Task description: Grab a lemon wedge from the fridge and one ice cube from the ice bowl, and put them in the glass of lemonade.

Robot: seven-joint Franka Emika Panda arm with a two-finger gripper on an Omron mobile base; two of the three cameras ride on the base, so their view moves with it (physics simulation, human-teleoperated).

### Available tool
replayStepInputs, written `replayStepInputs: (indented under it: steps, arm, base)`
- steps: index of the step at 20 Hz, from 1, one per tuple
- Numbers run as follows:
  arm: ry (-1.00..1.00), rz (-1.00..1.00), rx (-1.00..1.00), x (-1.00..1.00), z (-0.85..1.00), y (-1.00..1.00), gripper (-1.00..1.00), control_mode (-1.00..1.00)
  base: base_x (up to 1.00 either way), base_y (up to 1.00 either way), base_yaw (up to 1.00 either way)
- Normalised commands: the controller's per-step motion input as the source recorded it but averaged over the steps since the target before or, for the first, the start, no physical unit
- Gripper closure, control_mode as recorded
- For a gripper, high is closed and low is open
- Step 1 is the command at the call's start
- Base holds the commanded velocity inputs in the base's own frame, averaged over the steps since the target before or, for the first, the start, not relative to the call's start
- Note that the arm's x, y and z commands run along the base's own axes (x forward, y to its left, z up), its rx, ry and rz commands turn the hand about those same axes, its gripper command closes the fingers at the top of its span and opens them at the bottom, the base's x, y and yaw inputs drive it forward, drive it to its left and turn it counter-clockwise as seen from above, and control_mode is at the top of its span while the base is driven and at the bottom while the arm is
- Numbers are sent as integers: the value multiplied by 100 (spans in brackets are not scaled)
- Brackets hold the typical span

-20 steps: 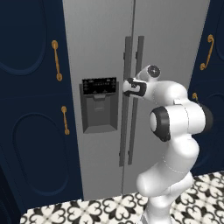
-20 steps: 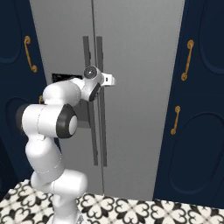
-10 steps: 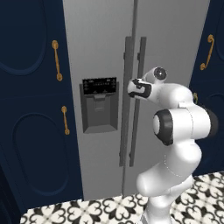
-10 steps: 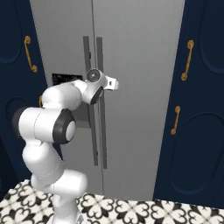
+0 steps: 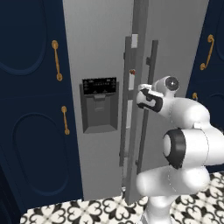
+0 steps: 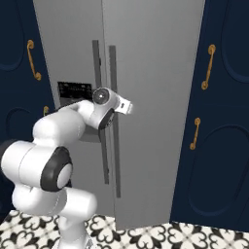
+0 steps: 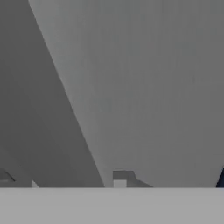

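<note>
One fridge (image 5: 105,52) door stands slightly ajar at its edge; the claw (image 5: 142,92) sits by the right handle (image 5: 146,105), jaw width unclear.

The arm (image 5: 183,144) was built of fat, rounded white segments with a glossy shell, swelling like stacked bulbs from the base upward. A large pale disc capped the big joint on one side, ringed by a black band between the white shells. Near the wrist sat a smaller round grey cap with a pale centre. The hand end carried a black collar, and a short white flat bracket jutted from it.
</note>
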Motion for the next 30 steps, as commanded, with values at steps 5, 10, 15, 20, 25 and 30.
replayStepInputs:
  steps: [5,10,15,20,25,30]
  arm:
    - [0,-10,12,-93,38,-100,100,-100]
    - [-4,-10,8,-91,23,-100,100,-100]
    - [-4,-10,6,-78,18,-100,100,-100]
    - [1,-19,1,-37,20,-88,-100,-100]
    - [1,-9,0,-50,53,-18,-100,-100]
    - [-2,3,-14,-98,90,83,-100,-100]
  base:
    - [0,0,0]
    - [0,0,0]
    - [0,0,0]
    - [0,0,0]
    - [0,0,0]
    - [0,0,0]
